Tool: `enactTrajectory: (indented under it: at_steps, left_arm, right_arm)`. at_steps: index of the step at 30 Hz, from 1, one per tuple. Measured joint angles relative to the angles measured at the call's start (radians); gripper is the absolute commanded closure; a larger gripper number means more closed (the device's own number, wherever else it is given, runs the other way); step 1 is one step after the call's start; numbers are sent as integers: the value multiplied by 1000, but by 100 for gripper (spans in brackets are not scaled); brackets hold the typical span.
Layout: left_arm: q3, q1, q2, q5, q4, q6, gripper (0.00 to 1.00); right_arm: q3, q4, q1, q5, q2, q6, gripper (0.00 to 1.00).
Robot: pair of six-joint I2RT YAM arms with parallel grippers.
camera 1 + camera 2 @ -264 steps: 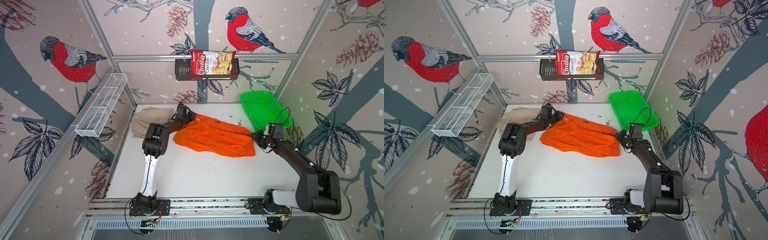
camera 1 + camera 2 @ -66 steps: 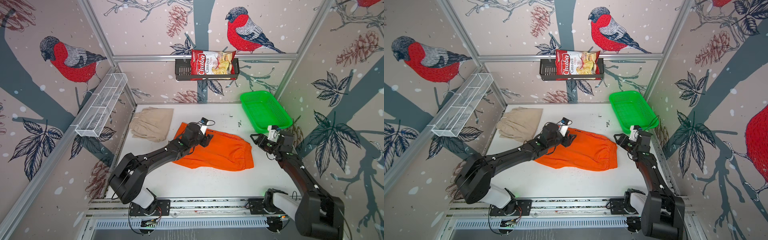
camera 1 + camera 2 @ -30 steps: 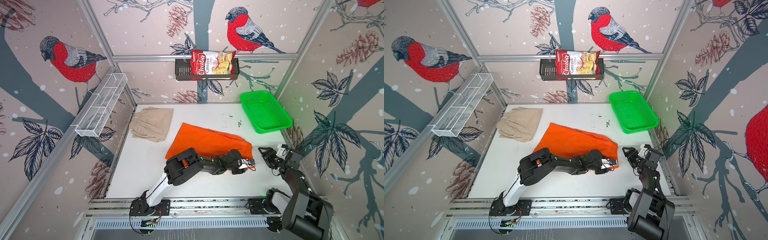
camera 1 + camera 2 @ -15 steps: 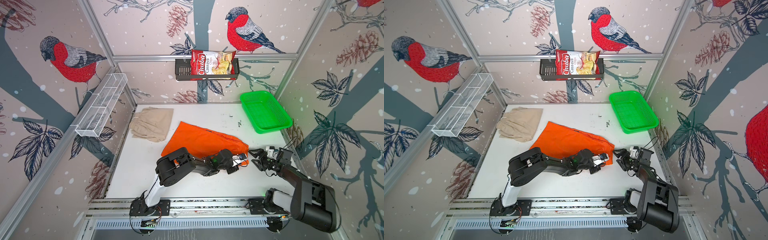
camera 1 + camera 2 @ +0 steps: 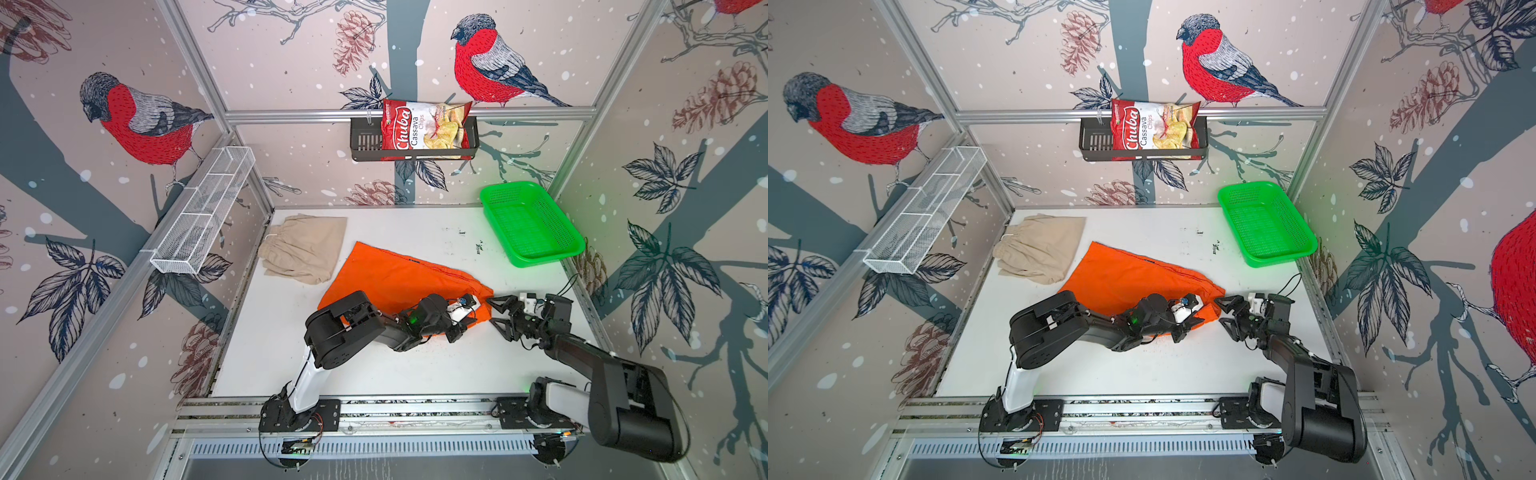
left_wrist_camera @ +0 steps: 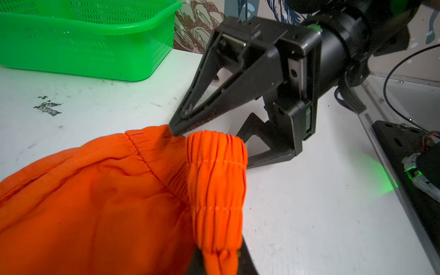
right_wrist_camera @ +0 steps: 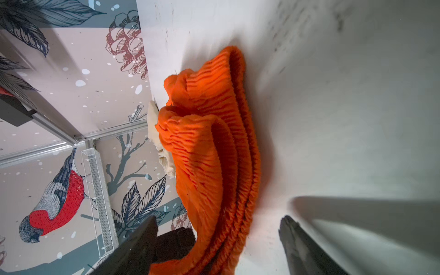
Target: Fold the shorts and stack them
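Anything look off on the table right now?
The orange shorts lie skewed in a rough triangle, not squared up. Their waistband is bunched at the right end, pinched in the shut left gripper, with the open right gripper beside it. Dark scuffs mark the table near the green basket.

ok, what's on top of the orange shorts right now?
Only the left arm, lying across the near edge of the orange shorts, left gripper shut on the waistband. Cloth beneath the arm is hidden; right gripper open beside the waistband, not on it.
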Motion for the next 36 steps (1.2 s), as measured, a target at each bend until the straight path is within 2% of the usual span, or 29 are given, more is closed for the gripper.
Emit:
enactTrajectory:
  at_steps: [3,7,8,11,17,23,30,36]
  left_arm:
    - [-2,0,0,7,6,-6,91]
    - [-7,0,-2,6,14,-8,53]
    - [-7,0,-7,6,12,-10,48]
    - [-11,0,-39,-9,-6,-8,40]
    - [-72,1,-121,-53,-21,-6,34]
    - [-116,23,-230,-154,-106,-52,31]
    - [-148,80,-384,-307,-312,-166,30]
    - [-168,200,-494,-337,-491,-300,30]
  right_arm:
    - [-2,60,34,-2,32,45,18]
    - [3,129,53,-5,95,73,24]
    - [3,144,53,-5,109,87,25]
    - [3,175,53,-5,144,90,30]
    - [2,220,62,-5,196,90,41]
    - [12,179,76,20,183,59,61]
    - [107,-55,87,108,83,-83,81]
    - [290,-343,90,221,5,-245,86]
